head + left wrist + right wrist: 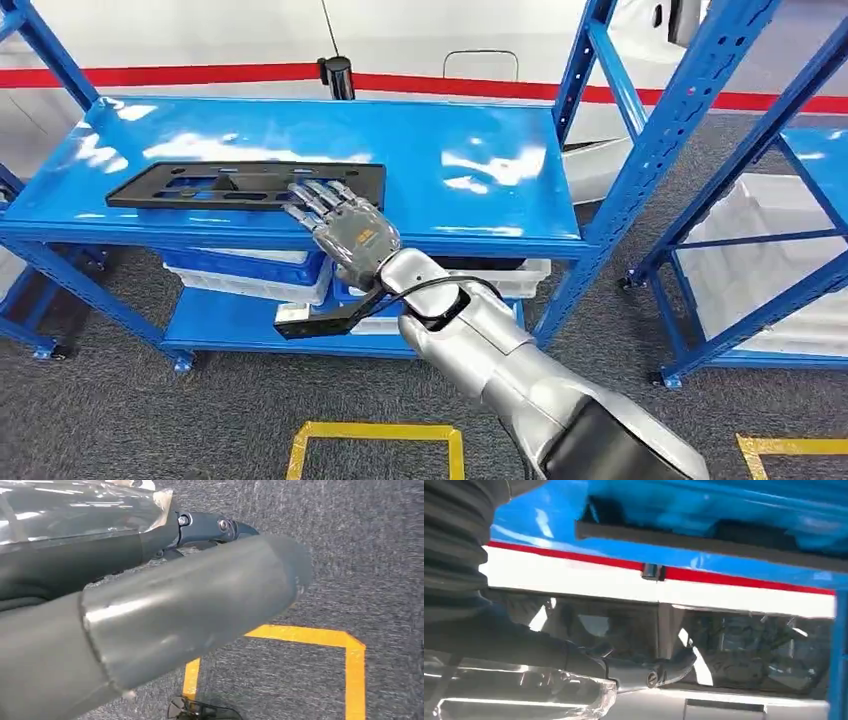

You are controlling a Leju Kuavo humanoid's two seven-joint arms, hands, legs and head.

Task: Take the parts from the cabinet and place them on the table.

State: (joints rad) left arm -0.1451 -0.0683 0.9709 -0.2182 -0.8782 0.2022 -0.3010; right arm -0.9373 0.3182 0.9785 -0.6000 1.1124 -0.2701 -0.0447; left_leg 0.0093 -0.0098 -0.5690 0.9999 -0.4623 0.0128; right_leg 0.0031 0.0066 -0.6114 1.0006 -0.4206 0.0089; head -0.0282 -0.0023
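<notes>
you have one black flat part point(245, 185) lying on the top shelf point(450, 150) of the blue rack point(640, 170), near its front edge. your right hand point(345, 228) reaches over that edge with its fingers point(318, 200) stretched flat at the part's right end, apparently touching it; they are not wrapped around anything. your left hand point(210, 527) hangs over the grey carpet point(350, 555) beside yellow floor tape point(320, 637), and you cannot tell its state. on the lower shelf you see two white bins point(245, 280) with blue trays on them; their contents are hidden. a second rack on the right holds one white bin point(760, 250).
</notes>
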